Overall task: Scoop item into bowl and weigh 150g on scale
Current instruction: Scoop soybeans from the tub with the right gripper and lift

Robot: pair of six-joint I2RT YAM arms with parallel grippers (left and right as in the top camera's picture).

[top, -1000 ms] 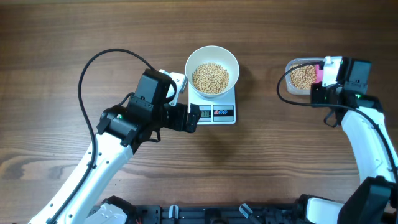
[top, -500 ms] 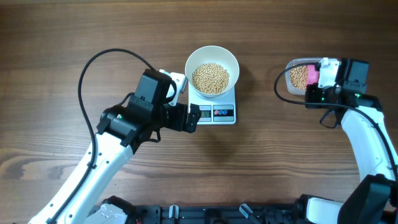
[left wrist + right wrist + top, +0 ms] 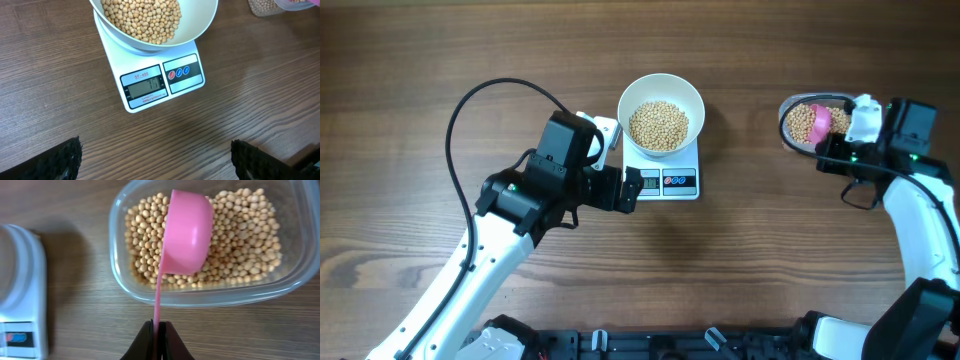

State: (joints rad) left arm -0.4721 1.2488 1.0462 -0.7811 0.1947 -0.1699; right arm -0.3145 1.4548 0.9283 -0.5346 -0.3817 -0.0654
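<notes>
- Scooping step: my right gripper (image 3: 159,341) is pinching the pink scoop (image 3: 186,240) by its handle, jaws pressed tight on it.
- The scoop head is hanging over the beans (image 3: 240,245) in the clear tub (image 3: 119,275), far right.
- More beans are sitting in the bowl (image 3: 692,95) on the scale (image 3: 672,182), centre.
- My left gripper (image 3: 631,189) is idling with jaws spread wide, just left of the scale.
- Next, I reckon: digging in, lifting level, carrying left to the bowl.

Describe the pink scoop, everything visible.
The pink scoop looks like smooth plastic: a round cup on a thin, straight handle. The right claw is shut on the handle's end. The cup shows its outer side to the wrist camera and sits over the beans inside the clear tub, handle crossing the near rim. Whether it touches beans is unclear.
</notes>
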